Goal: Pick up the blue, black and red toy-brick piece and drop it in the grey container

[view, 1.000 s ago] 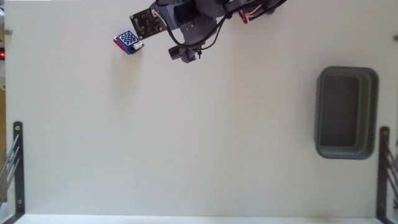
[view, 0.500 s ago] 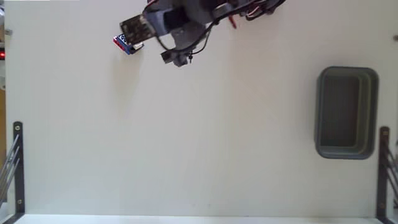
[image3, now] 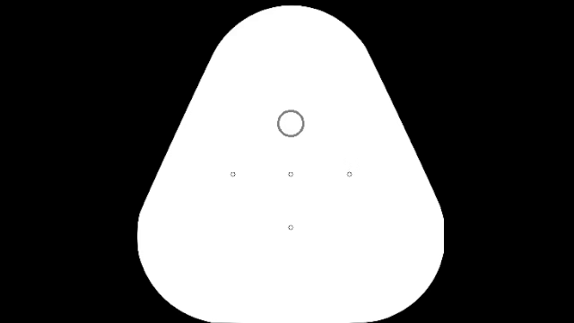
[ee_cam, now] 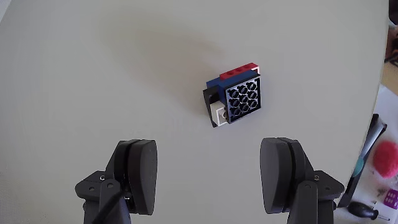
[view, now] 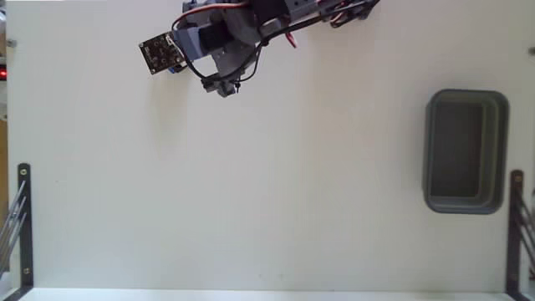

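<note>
The toy-brick piece (ee_cam: 239,96) lies flat on the white table in the wrist view, with a blue studded top with dark dots, a red layer at its far edge and a small white bit on its left. My gripper (ee_cam: 211,177) hangs open above the table, its two dark fingers (ee_cam: 140,174) spread wide just short of the brick. In the fixed view the arm (view: 230,38) reaches to the top left, and its dark circuit board (view: 161,53) covers the brick. The grey container (view: 466,150) stands far off at the right edge.
Black metal brackets stand at the left (view: 23,217) and right (view: 514,226) table edges in the fixed view. The wrist view shows the table edge and some pink clutter (ee_cam: 385,155) at the far right.
The arm has swung left in the fixed view. Its circuit board moved from right of the brick to over it. The brick and container have not moved.
</note>
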Available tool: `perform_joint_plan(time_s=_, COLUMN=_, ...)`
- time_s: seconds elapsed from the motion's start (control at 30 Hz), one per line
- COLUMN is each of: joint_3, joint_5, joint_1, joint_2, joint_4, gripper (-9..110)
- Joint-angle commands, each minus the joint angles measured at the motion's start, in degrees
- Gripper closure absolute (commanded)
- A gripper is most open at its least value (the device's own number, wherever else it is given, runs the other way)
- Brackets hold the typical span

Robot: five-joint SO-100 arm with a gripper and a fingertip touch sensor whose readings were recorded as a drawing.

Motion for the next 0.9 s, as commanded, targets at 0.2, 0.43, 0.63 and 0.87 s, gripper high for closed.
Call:
perform_joint_plan(time_s=0.2, joint_3=-3.1, joint_5=0.3, joint_1=3.1, joint_2=0.6, joint_4=-0.6, gripper=-9)
perform_joint_plan(time_s=0.43, joint_3=-3.1, joint_5=0.3, joint_1=3.9, joint_2=0.6, joint_4=-0.6, gripper=-9)
perform_joint_plan(time_s=0.63, joint_3=-3.1, joint_5=0.3, joint_1=4.7, joint_2=0.6, joint_4=-0.6, gripper=-9)
perform_joint_plan(time_s=0.87, joint_3=-3.1, joint_5=0.3, joint_1=4.7, joint_2=0.6, joint_4=-0.6, gripper=-9)
